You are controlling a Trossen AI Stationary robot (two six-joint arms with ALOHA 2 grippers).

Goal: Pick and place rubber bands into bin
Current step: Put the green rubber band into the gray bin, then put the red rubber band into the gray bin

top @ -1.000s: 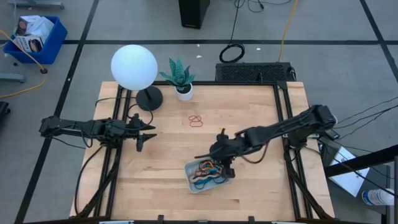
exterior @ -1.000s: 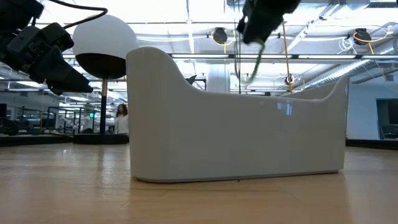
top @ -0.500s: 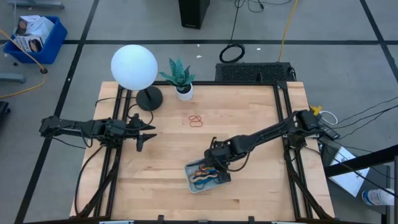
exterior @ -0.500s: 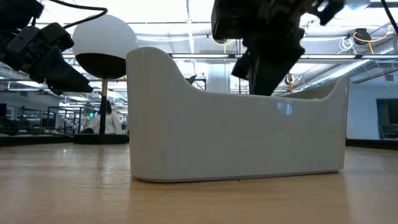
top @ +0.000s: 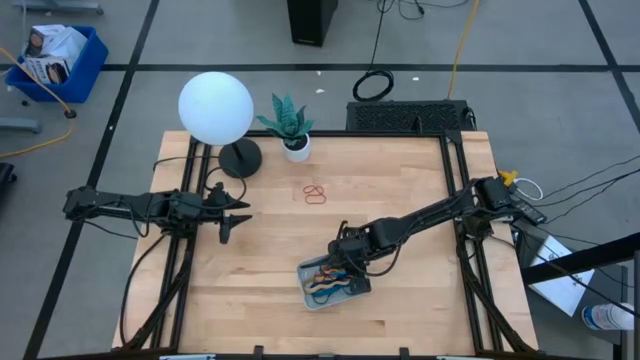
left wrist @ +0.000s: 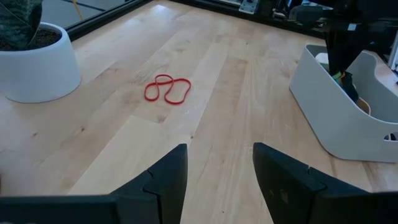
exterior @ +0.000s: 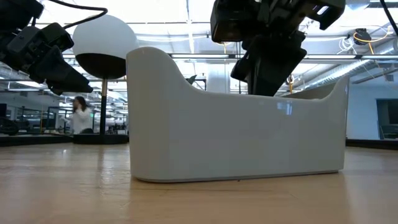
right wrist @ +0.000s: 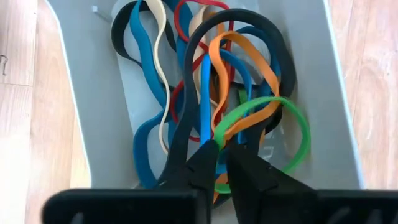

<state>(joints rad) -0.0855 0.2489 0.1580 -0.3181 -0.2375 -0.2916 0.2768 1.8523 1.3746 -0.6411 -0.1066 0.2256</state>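
At the far edge of the wooden table (top: 400,180) stand a white globe lamp (top: 216,107) on a black round base and, just beside it, a small potted plant (top: 288,122) in a white pot. Off the table, a blue crate (top: 57,60) with papers sits on the floor at the far left, and a coiled black cable (top: 372,85) lies behind the table. In the low view a person (exterior: 79,114) shows far off in the room.

The left gripper (top: 236,214) hovers near the table's left side, well apart from the bin, with its fingers (left wrist: 168,177) spread and nothing between them.

The bin (top: 307,272) lies near the front middle of the table, holding a tangle of rubber bands (right wrist: 205,93) in black, blue, orange, red, tan and green. The right gripper (top: 345,262) reaches down into the bin; its fingertips are pressed nearly together over the pile, with a green band (right wrist: 292,134) looped just at the tips, though whether they pinch it cannot be told. In the low view the bin's wall hides the tips.

One red rubber band lies twisted into loops on the bare wood, between the plant and the bin, well apart from both grippers.
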